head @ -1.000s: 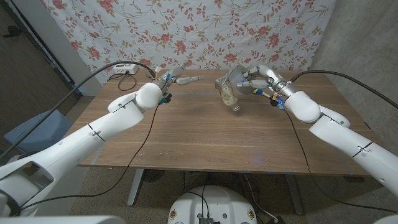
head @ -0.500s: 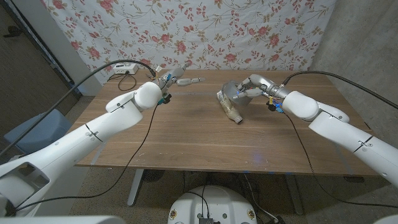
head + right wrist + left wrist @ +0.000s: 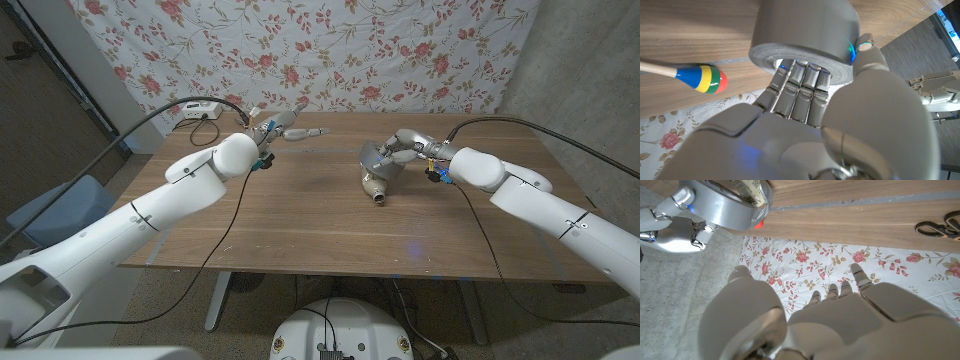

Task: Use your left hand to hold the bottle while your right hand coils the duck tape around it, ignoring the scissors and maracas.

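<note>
A robot with two white arms works at a wooden table (image 3: 300, 220) in front of a flowered cloth. Its right hand (image 3: 400, 150) grips a grey roll of duck tape (image 3: 377, 157), fingers hooked through the hole, near the middle of the table toward the far edge. The roll appears to sit against a clear bottle (image 3: 375, 185), which tilts with its neck pointing toward the near edge; whether the bottle's base touches the table cannot be told.

The left hand (image 3: 285, 128) is well apart from the bottle, near the far edge toward the far left corner, holding nothing, fingers stretched out and apart.

Judged from this, the ring looks to be only beside the bottle and the holding step is not yet done. The next move seems to call for the left hand to cross to the bottle and steady it.

A striped maraca (image 3: 702, 79) lies near the roll. Scissors (image 3: 938, 225) lie on the table too. A white device (image 3: 202, 111) with a cable sits at the far left corner. Nothing seems to block the left hand's path.
</note>
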